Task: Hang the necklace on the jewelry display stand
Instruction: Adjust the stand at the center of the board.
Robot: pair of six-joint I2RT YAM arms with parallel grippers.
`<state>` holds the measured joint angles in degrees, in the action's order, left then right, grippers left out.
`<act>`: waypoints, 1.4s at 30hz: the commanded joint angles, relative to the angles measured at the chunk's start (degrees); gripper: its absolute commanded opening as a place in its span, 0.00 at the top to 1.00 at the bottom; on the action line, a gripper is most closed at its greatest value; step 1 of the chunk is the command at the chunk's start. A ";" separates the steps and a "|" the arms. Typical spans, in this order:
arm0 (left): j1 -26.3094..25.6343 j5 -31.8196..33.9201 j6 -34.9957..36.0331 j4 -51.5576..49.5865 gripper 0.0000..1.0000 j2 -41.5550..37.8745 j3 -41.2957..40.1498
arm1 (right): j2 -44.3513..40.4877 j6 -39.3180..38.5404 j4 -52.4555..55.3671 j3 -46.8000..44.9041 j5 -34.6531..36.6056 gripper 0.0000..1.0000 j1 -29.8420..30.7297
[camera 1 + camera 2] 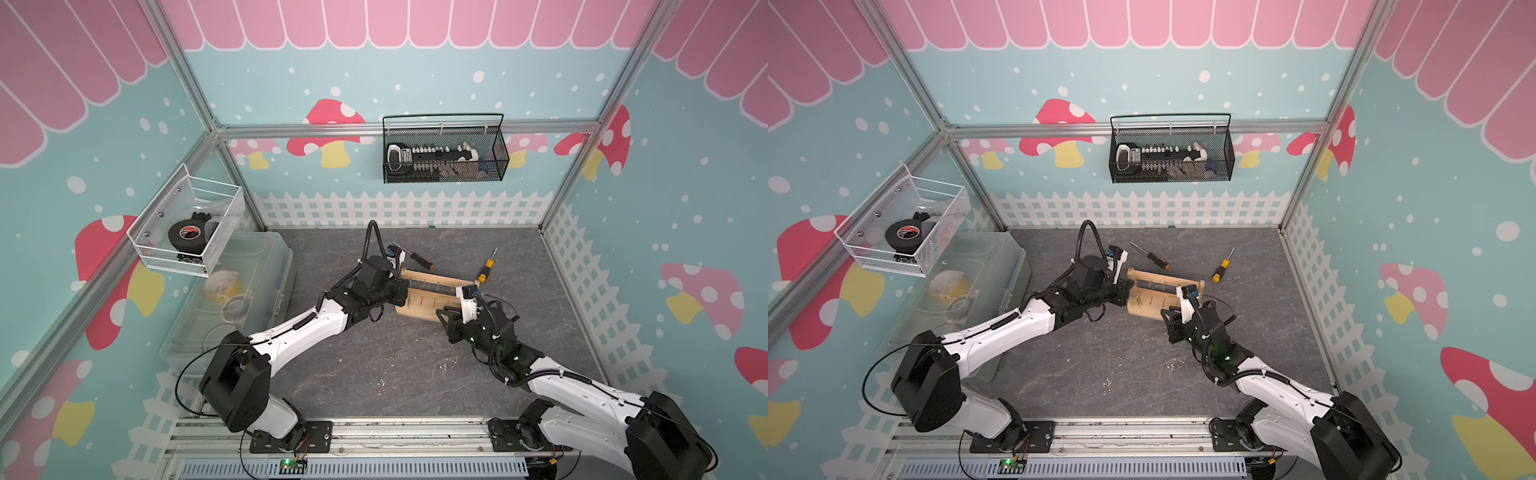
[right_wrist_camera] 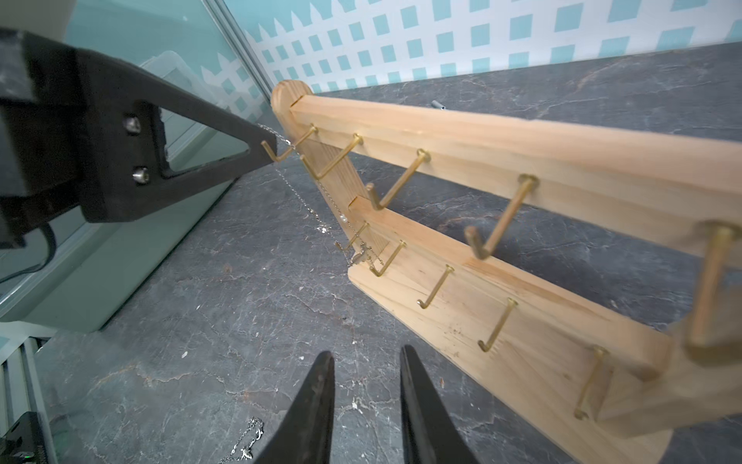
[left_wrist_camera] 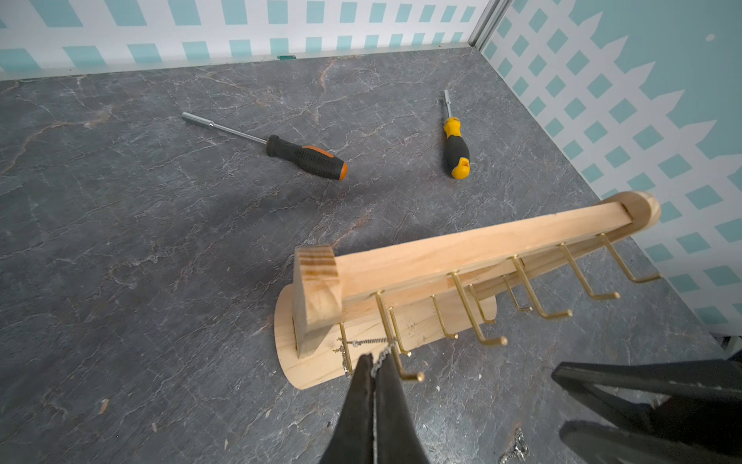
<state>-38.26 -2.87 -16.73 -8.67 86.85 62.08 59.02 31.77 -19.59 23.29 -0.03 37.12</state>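
Note:
The jewelry display stand point(image 1: 419, 309) point(image 1: 1148, 309), light wood with gold pegs, stands mid-table; its top bar point(image 3: 461, 245) point(image 2: 482, 136) shows in both wrist views. The necklace point(image 2: 299, 197), a thin silver chain, runs from my left gripper's tip past the end upper peg and down beside the end post to the lower pegs. My left gripper point(image 3: 375, 359) point(image 2: 263, 146) is shut on the necklace point(image 3: 381, 355) at the stand's left end. My right gripper point(image 2: 367, 353) point(image 1: 442, 314) is moving, partly open, closing and empty, above the table in front of the stand's right end.
Two screwdrivers lie behind the stand, one orange-black point(image 3: 305, 156), one yellow-black point(image 3: 455, 146). Small loose chain pieces point(image 2: 245, 438) point(image 3: 516, 446) lie on the grey table in front. A clear plastic box point(image 1: 232, 299) stands at the left; wire baskets point(image 1: 444, 151) hang on the walls.

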 commanded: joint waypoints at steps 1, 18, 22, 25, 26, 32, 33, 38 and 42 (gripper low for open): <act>0.19 -0.34 -0.01 -1.00 1.00 -1.59 1.38 | -2.29 0.75 6.96 0.83 1.66 0.73 -1.86; -0.20 -0.11 -0.05 -0.92 1.00 -1.16 1.64 | 1.33 -1.52 7.47 1.70 -6.12 0.80 -14.71; -0.24 -0.28 0.03 -1.00 1.00 -1.16 1.77 | 3.47 -2.43 7.11 2.61 -5.87 0.80 -15.68; -0.26 -0.44 0.03 -0.94 1.00 -1.07 1.84 | 4.75 -3.62 7.14 3.28 -6.15 0.80 -16.84; -0.19 -0.48 0.03 -0.95 1.00 -0.98 1.90 | 5.09 -4.01 7.10 3.61 -6.45 0.81 -17.16; -0.23 -0.97 -0.28 -0.97 1.00 -0.72 2.05 | 7.25 -6.00 6.75 5.07 -5.86 0.81 -18.63; -0.21 -1.06 -0.29 -0.99 1.00 -0.65 2.08 | 7.71 -6.29 6.54 5.32 -6.20 0.81 -18.91; -0.25 -1.08 -0.32 -1.21 1.00 -0.39 2.38 | 9.60 -7.28 4.65 6.02 -6.89 0.81 -19.82; -0.28 -1.12 -0.23 -1.78 1.00 -0.12 2.95 | 12.15 -8.86 4.28 7.82 -8.15 0.81 -20.69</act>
<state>-38.33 -3.29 -16.75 -9.63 86.78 63.16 69.84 24.80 -13.37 28.86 -7.03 17.10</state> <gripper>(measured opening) 0.050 0.194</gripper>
